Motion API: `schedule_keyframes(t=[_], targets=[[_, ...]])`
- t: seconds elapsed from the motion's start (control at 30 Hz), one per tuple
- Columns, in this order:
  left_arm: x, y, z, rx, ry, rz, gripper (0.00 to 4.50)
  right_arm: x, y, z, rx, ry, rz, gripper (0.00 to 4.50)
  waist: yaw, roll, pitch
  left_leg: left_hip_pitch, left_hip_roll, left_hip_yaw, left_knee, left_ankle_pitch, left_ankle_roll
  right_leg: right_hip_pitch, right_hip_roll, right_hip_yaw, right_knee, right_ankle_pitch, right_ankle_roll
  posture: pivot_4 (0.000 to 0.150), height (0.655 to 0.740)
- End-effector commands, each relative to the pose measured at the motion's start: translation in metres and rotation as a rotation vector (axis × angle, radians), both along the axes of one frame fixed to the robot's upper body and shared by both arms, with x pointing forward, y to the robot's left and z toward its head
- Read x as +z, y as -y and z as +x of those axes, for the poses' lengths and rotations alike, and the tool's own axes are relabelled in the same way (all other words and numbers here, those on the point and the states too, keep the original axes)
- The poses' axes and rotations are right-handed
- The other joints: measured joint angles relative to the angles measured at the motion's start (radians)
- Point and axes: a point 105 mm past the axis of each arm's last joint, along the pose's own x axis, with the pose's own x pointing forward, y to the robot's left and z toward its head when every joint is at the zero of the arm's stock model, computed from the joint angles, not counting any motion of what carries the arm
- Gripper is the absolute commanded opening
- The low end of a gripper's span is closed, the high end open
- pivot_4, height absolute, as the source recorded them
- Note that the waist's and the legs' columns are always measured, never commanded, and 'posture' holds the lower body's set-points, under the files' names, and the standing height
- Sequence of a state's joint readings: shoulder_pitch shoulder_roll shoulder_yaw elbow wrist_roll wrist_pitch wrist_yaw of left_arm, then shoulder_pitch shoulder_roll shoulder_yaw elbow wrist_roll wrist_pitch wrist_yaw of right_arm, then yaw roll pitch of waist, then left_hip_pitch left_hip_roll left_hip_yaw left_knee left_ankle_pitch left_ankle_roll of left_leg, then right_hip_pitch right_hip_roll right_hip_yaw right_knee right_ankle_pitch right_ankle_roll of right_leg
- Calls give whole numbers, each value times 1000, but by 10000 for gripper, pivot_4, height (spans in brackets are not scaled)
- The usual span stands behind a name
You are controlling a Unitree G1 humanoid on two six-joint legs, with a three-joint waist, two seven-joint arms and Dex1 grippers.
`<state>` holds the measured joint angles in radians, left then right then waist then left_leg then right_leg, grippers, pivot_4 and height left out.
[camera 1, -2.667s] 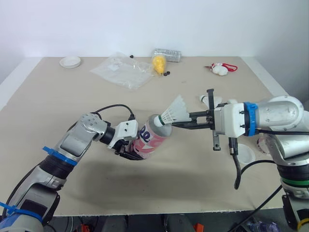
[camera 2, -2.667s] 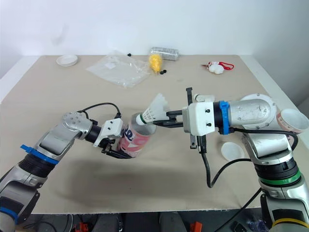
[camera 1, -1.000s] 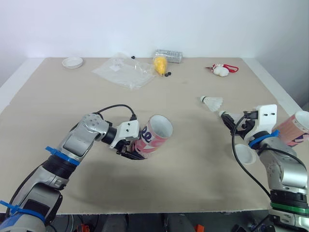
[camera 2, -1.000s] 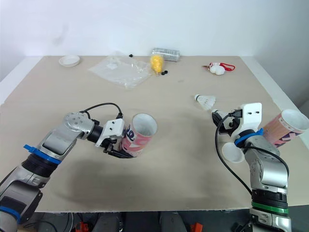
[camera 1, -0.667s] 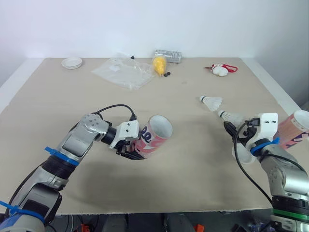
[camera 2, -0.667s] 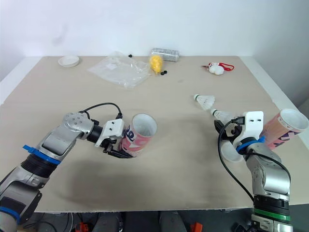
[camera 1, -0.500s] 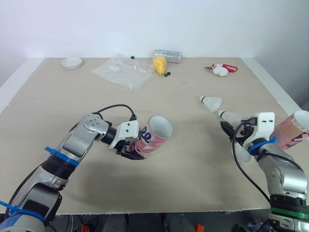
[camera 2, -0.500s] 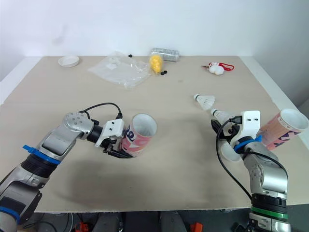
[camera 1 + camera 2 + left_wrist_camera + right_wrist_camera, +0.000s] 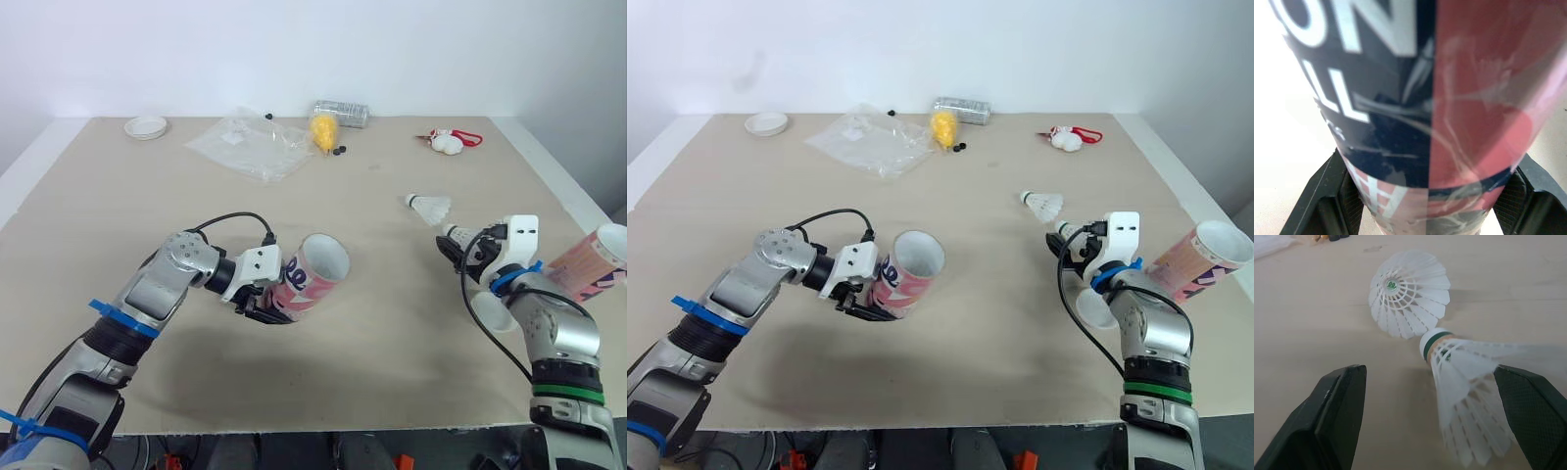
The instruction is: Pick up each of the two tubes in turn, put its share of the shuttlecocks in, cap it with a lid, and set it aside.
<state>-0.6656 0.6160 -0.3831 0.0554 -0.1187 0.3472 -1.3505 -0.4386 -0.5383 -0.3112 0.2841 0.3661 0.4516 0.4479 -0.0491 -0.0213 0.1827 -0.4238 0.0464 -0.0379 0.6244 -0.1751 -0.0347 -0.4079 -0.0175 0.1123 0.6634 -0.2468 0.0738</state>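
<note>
Black fingers [image 9: 1339, 416] of the right gripper [image 9: 458, 253] stand spread, grasping nothing, either side of the nearer shuttlecock [image 9: 1464, 377]; a second shuttlecock [image 9: 1408, 291] lies just beyond, at 11 o'clock; this arm has swung back from the pink tube [image 9: 312, 279], so one shuttlecock seems delivered and the next pick is starting; at 9 o'clock the left gripper [image 9: 263, 305] stays clenched on that tilted tube; the spare tube [image 9: 588, 266] waits at 3 o'clock.
</note>
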Motion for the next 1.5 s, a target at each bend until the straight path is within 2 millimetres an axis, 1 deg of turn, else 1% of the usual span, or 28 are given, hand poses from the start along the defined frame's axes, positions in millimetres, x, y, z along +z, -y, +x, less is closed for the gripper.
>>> schedule_keyframes(t=[0.03,0.07,0.13,0.17,0.2,0.23,0.27,0.3,0.43,0.53,0.6,0.77,0.8,0.87,0.9,0.93,1.0,1.13,1.17,1.23,1.33,1.5], targets=[[-3,-6,-1,15,6,19,29869,15,2,5,-1,60,-24,36293,0,0,0,0,0,0,0,0,0,0,0,0,0,0,0,1500,7400],[-3,-6,-1,15,6,20,29869,16,2,5,3,63,-26,32634,0,0,0,0,0,0,0,0,0,0,0,0,0,0,0,1500,7400],[-3,-6,-1,16,5,21,29869,17,1,6,7,71,-28,21338,0,0,0,0,0,0,0,0,0,0,0,0,0,0,0,1500,7400],[-3,-6,-1,16,5,21,29869,17,2,6,7,74,-29,17903,0,0,0,0,0,0,0,0,0,0,0,0,0,0,0,1500,7400],[-3,-6,-1,16,5,20,29869,17,2,6,6,76,-29,12199,0,0,0,0,0,0,0,0,0,0,0,0,0,0,0,1500,7400],[-3,-5,-1,16,6,19,29869,17,2,6,5,77,-29,7822,0,0,0,0,0,0,0,0,0,0,0,0,0,0,0,1500,7400],[-3,-5,-1,14,6,18,29869,17,1,5,8,77,-29,1805,0,0,0,0,0,0,0,0,0,0,0,0,0,0,0,1500,7400],[-4,-4,-2,13,5,17,29869,17,1,4,10,76,-29,577,0,0,0,0,0,0,0,0,0,0,0,0,0,0,0,1500,7400],[-3,-3,-1,8,4,14,29869,19,2,1,1,85,-30,577,0,0,0,0,0,0,0,0,0,0,0,0,0,0,0,1500,7400],[-2,-2,0,5,4,6,29869,30,4,-4,-7,117,-53,577,0,0,0,0,0,0,0,0,0,0,0,0,0,0,0,1500,7400],[1,0,0,6,-7,-8,29869,50,-3,-12,50,168,-95,577,1,1,1,0,0,0,0,0,0,0,0,0,0,0,0,1500,7400],[0,-2,1,2,-14,1,29869,101,-29,-30,238,291,-316,577,1,2,1,0,0,0,0,0,0,0,0,0,0,-1,1,1500,7400],[0,-1,2,1,-18,1,29869,121,-39,-36,304,356,-391,577,1,2,1,0,0,0,-1,0,0,0,0,0,0,-1,0,1500,7400],[3,1,5,3,-24,-9,29869,154,-64,-52,470,473,-526,577,1,3,1,0,0,0,-1,0,0,0,0,0,0,-1,0,1500,7400],[4,2,7,2,-19,-11,29869,168,-78,-61,553,528,-567,577,1,4,2,0,0,0,0,0,0,0,0,0,0,-1,0,1500,7400],[5,2,9,1,-12,-9,29869,175,-91,-69,639,563,-614,577,1,4,2,0,0,0,0,0,0,-1,0,0,0,-2,-3,1500,7400],[7,3,13,-1,1,-5,29869,176,-117,-83,812,588,-707,577,1,3,2,0,0,0,0,0,0,0,0,0,0,-2,-3,1500,7400],[9,3,20,8,32,10,29869,177,-145,-97,985,618,-772,577,1,2,2,0,0,0,0,0,0,0,0,0,0,-2,-3,1500,7400],[10,3,25,18,51,16,29869,172,-154,-103,1057,612,-803,577,2,2,2,-1,0,0,0,0,0,-1,-1,0,0,-2,-3,1500,7400],[10,2,30,33,75,21,29869,165,-167,-111,1151,610,-834,577,3,2,2,-2,0,0,0,0,0,-1,-1,0,0,-3,-2,1500,7400],[10,1,33,41,85,25,29869,158,-175,-117,1226,600,-831,577,2,2,2,-1,0,0,0,0,0,-2,0,-1,0,-2,-1,1500,7400],[8,1,32,45,81,28,29869,144,-177,-117,1311,589,-968,577,2,2,2,-1,0,0,0,0,0,-1,0,-1,0,-2,-1,1500,7400]])
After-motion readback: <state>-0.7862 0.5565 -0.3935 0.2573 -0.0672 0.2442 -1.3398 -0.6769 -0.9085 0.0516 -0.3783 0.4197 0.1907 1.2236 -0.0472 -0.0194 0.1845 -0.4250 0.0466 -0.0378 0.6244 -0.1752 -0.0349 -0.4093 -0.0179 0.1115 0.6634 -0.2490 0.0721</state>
